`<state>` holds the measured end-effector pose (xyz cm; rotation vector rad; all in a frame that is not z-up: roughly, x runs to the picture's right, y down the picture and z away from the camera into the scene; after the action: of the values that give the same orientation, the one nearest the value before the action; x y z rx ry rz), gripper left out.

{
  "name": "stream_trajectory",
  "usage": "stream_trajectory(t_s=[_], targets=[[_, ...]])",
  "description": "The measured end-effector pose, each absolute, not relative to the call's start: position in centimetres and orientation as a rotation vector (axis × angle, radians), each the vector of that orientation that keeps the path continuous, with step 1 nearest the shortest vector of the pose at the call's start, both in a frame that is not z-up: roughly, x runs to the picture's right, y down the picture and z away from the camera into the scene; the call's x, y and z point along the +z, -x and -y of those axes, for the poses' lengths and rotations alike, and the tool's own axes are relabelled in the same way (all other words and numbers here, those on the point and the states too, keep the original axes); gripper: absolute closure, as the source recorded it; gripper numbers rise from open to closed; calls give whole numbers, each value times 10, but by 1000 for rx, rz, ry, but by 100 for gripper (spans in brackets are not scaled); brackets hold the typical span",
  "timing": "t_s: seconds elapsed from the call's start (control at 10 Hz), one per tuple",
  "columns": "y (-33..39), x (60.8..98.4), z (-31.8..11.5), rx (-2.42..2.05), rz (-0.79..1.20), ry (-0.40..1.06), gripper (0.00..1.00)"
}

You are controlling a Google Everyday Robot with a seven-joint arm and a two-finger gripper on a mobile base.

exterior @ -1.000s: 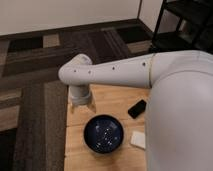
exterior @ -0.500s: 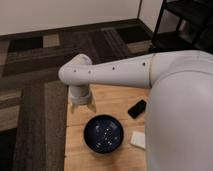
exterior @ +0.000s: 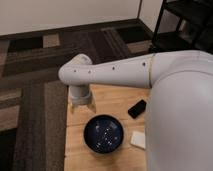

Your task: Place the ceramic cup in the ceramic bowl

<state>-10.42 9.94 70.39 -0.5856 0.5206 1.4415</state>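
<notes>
The ceramic bowl, dark navy with white speckles inside, sits empty on the wooden table near its front. My gripper hangs from the white arm just beyond the bowl's far left rim, pointing down over the table's left part. Nothing is between its open fingers. The ceramic cup is hidden behind the white arm at the right. No cup is in view on the table.
A black phone lies right of the gripper, and a flat white block lies right of the bowl. My white body fills the right side. A black shelf stands at the back right, with patterned carpet to the left.
</notes>
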Motion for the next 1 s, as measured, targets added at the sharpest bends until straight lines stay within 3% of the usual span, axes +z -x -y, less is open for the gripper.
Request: stream_trajectory(t_s=[0.7, 1.0], targets=[[96, 707, -84, 1470, -454, 601, 35], [61, 709, -73, 1470, -434, 601, 35]])
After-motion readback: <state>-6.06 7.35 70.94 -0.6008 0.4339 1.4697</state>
